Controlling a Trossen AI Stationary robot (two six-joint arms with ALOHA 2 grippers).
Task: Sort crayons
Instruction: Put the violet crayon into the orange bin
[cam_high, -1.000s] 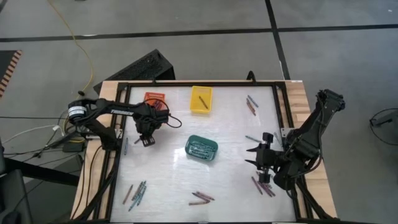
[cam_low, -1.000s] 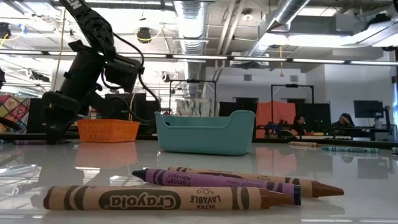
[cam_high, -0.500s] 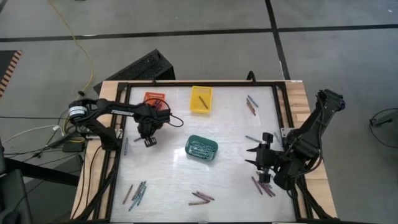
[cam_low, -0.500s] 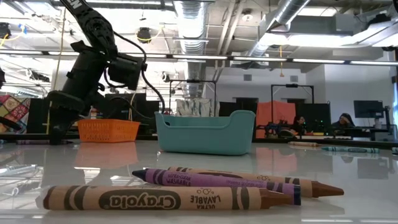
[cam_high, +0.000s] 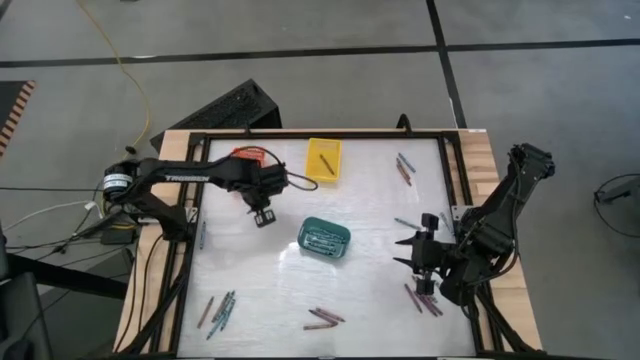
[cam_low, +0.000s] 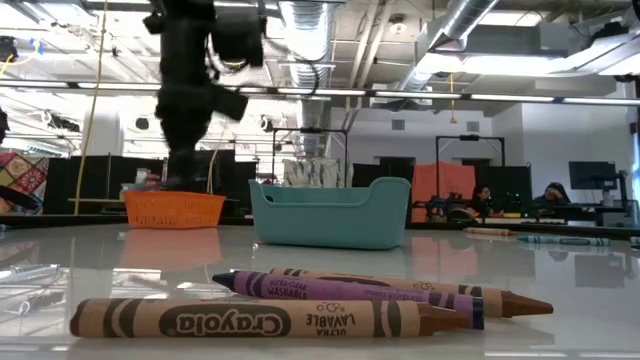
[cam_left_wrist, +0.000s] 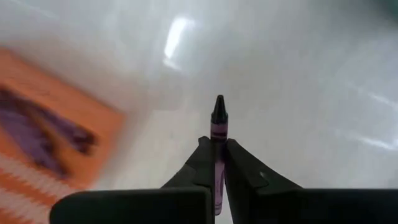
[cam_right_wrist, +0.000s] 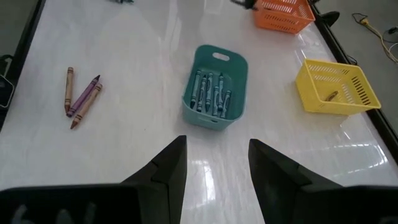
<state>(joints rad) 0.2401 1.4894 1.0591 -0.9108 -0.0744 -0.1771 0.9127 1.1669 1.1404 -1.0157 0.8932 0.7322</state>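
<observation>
Left gripper (cam_high: 265, 213): hung over the white table (cam_high: 370, 300), just right of the orange basket (cam_high: 247, 156) and left of the yellow basket (cam_high: 323, 160).
Left fingers (cam_left_wrist: 245, 168): pinched fully together on a purple crayon (cam_left_wrist: 218, 134), whose dark tip stuck out past them, as the left wrist view showed.
Orange basket contents: purple shapes lay inside, blurred in the left wrist view.
Right gripper (cam_high: 421, 258): waited over the right side of the table, beside a small cluster of crayons (cam_high: 427, 301).
Right fingers (cam_right_wrist: 273, 162): stood wide apart and held nothing.
Teal basket (cam_right_wrist: 214, 87): sat near the middle of the table with several teal-grey crayons (cam_right_wrist: 211, 92) lying in it.
Yellow basket contents: one brown crayon (cam_right_wrist: 330, 96) lay on its floor.
Loose crayons, near left: a few (cam_high: 218, 308) lay together near the table's near-left corner.
Loose crayons, near middle: three (cam_high: 324, 318) lay close together; the low view showed them as two brown ones (cam_low: 270, 319) and a purple one (cam_low: 345, 290) between them.
Loose crayons, far right: a pair (cam_high: 403, 167) lay near the far-right corner, and one more (cam_high: 404, 223) lay left of the right gripper.
Left edge: another crayon (cam_high: 202, 235) lay along the frame on the table's left side.
Room behind: two people (cam_low: 552, 195) sat at desks far off in the low view.
</observation>
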